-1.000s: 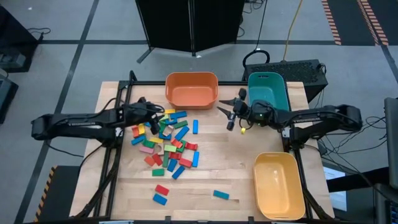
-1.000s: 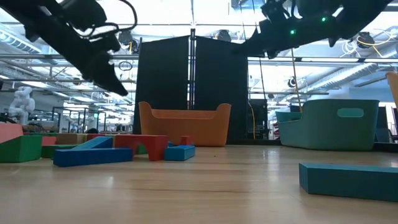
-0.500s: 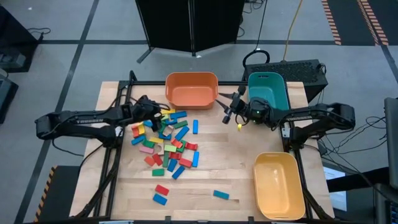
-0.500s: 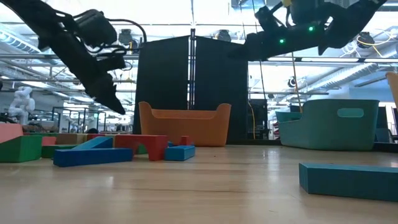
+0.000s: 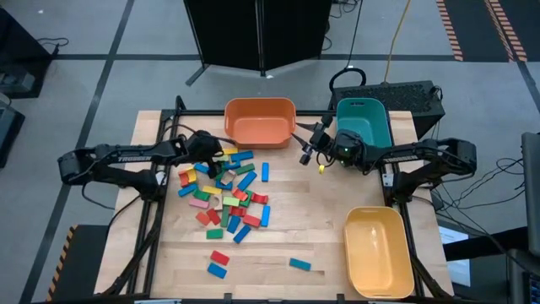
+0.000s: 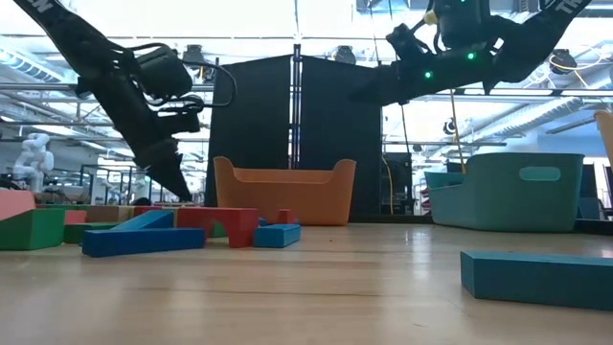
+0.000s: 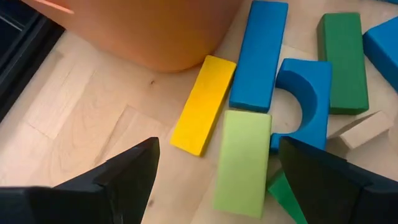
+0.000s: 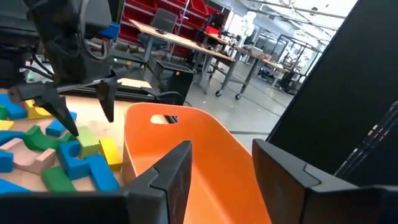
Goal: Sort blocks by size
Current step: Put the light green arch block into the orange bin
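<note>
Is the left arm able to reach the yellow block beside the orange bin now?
Probably yes. The left pincer hangs open just above the yellow block, which lies flat beside the orange bin with nothing on top; a blue block flanks one long side.

The table (image 5: 321, 228) is pale wood with visible grain and plank seams, matt. The blocks (image 7: 202, 104) look like painted wood, smooth, satin; one beige block (image 7: 364, 129) looks bare. The orange bin (image 5: 259, 121), teal bin (image 5: 364, 122) and yellow bin (image 5: 377, 251) are smooth plastic, slightly glossy. The fingers (image 7: 130, 175) are matt black plastic.
</note>
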